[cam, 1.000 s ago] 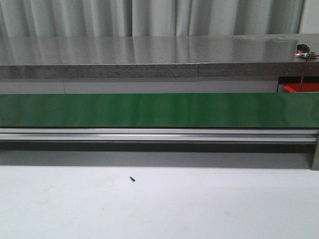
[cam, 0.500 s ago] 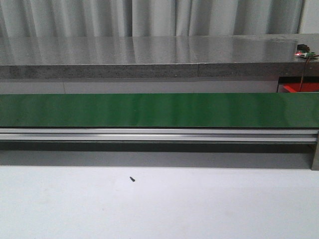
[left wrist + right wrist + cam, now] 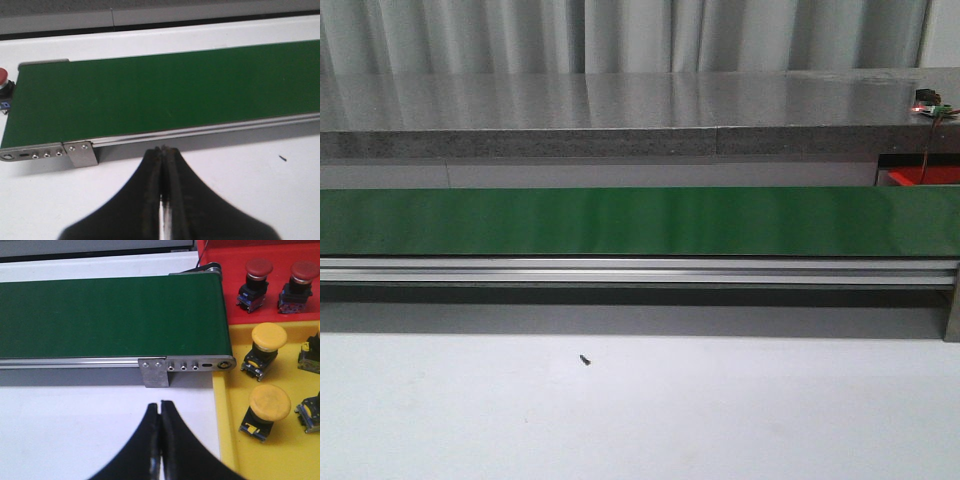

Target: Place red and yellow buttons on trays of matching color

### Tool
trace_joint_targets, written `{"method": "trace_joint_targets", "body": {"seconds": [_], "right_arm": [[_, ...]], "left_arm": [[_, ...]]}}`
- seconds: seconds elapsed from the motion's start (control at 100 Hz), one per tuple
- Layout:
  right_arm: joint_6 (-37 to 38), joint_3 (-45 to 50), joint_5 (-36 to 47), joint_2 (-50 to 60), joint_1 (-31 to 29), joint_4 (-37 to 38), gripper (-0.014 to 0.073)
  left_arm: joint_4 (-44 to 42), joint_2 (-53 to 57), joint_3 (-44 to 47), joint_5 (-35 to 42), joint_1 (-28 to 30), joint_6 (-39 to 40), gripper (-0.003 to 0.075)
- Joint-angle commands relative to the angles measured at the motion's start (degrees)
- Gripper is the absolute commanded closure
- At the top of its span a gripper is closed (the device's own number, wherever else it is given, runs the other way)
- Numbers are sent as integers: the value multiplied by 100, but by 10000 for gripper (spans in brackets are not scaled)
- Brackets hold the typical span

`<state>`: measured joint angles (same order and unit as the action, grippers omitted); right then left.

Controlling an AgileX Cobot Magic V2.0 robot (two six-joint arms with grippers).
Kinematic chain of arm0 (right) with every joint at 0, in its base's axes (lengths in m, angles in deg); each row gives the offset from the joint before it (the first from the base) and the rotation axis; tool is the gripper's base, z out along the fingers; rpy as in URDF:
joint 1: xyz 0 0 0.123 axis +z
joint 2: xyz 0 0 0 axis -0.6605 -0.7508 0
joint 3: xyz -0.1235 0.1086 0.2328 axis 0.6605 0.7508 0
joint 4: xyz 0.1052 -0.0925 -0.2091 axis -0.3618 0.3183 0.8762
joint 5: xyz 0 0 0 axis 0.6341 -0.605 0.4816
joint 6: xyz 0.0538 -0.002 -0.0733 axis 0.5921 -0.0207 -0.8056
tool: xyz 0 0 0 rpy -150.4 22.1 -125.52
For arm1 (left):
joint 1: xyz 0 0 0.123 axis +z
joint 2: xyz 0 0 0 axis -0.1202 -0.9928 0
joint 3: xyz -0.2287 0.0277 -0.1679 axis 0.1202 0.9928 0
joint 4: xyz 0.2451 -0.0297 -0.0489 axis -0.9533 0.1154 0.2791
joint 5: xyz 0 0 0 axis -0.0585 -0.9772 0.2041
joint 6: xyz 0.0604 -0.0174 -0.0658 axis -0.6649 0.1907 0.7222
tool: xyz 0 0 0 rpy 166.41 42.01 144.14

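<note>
From the front, the green conveyor belt (image 3: pixel 640 221) runs bare across mid-frame, white table (image 3: pixel 640 420) open below, a red tray (image 3: pixel 923 177) peeking at right. Left wrist: left gripper (image 3: pixel 163 150) clenched on nothing at bottom centre; a red button (image 3: pixel 3 79) at the belt's left end. Right wrist: right gripper (image 3: pixel 160 404) clenched, empty; two red buttons (image 3: pixel 255 277) in the red tray, yellow buttons (image 3: pixel 265 407) in the yellow tray (image 3: pixel 227 440) at right.

Open belt, crowded trays at the right end

The green conveyor belt (image 3: pixel 640 221) lies bare along its length, the white table (image 3: pixel 640 410) before it holding only a small dark screw (image 3: pixel 585 359). Yellow buttons (image 3: pixel 268 337) crowd the yellow tray (image 3: pixel 227 440); red buttons (image 3: pixel 258 268) stand in the red tray (image 3: pixel 210 252).
</note>
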<state>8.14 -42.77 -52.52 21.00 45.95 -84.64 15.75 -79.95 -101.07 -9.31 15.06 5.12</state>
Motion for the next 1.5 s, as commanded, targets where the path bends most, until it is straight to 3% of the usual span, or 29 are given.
{"method": "trace_joint_targets", "body": {"seconds": [0.0,0.15,0.43,0.62,0.71,0.76,0.88,0.95,1.49], "right_arm": [[-51,-149,460,-4,11,40,715],[-51,-149,491,-4,11,40,715],[-51,-149,502,-4,11,40,715],[-51,-149,528,-4,11,40,715],[-51,-149,544,-4,11,40,715],[-51,-149,550,-4,11,40,715],[-51,-149,550,-4,11,40,715],[-51,-149,550,-4,11,40,715],[-51,-144,544,-4,11,40,715]], "left_arm": [[74,-54,-290,610,84,410,740],[-294,-440,-653,591,557,840,740],[-216,-1622,-1464,183,1750,851,739],[-216,-2495,-1874,161,2186,851,720],[-211,-2957,-2119,90,2224,851,620],[-211,-3195,-2265,49,2224,802,523],[-211,-3712,-2627,44,2224,802,210],[-211,-4011,-2876,55,2224,802,104],[-266,-6507,-4988,-150,2224,2230,102]]}}
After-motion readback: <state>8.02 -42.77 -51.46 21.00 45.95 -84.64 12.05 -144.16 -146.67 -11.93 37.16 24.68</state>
